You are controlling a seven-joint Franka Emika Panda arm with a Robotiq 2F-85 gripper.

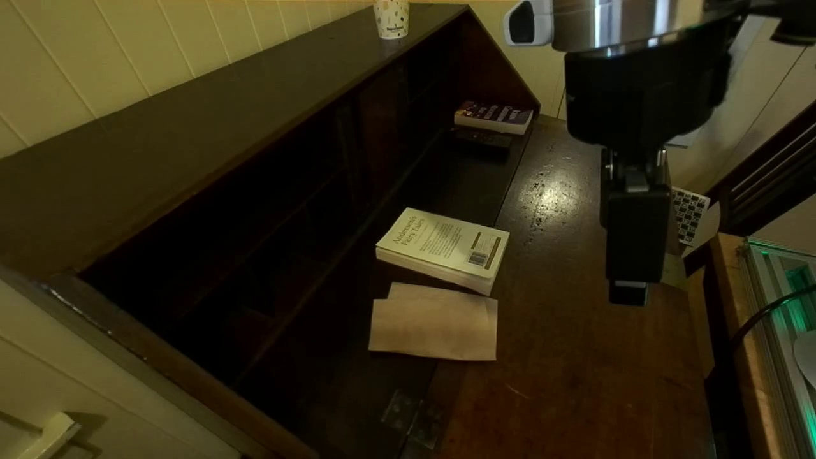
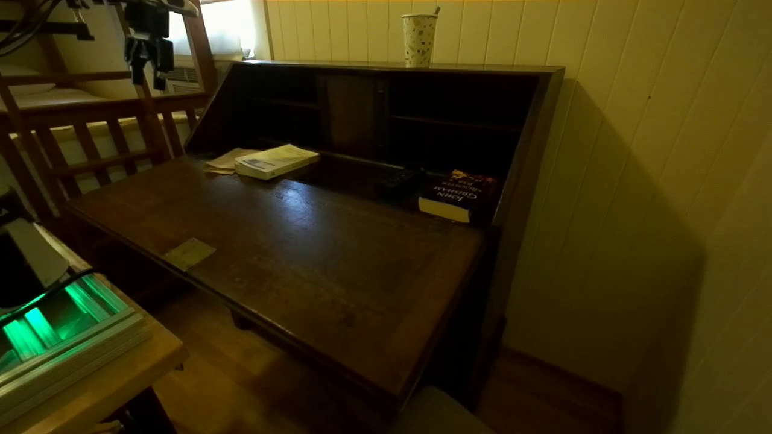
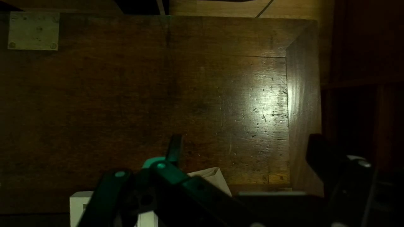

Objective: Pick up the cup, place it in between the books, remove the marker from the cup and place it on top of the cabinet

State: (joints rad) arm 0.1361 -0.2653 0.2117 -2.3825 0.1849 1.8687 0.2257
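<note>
Up on top of the long dark-brown wooden cabinet point(image 1: 210, 121) stands the white, speckled, tapered paper cup point(image 2: 419, 41), a slim dark marker point(image 2: 436, 10) poking above its rim! Below, a thick white-covered book point(image 1: 446, 245) and a purple-covered book point(image 1: 491, 116) lie well separated; the black jaws gape wide apart.

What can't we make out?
- Speckled white paper cup: top cut by upper edge, in an exterior view.
- Slim dark marker: lower part hidden inside cup, in an exterior view.
- Thick white paperback: partly behind black gripper, wrist view.
- Dark wooden cabinet: compartment insides lost in shadow, both exterior views.
</note>
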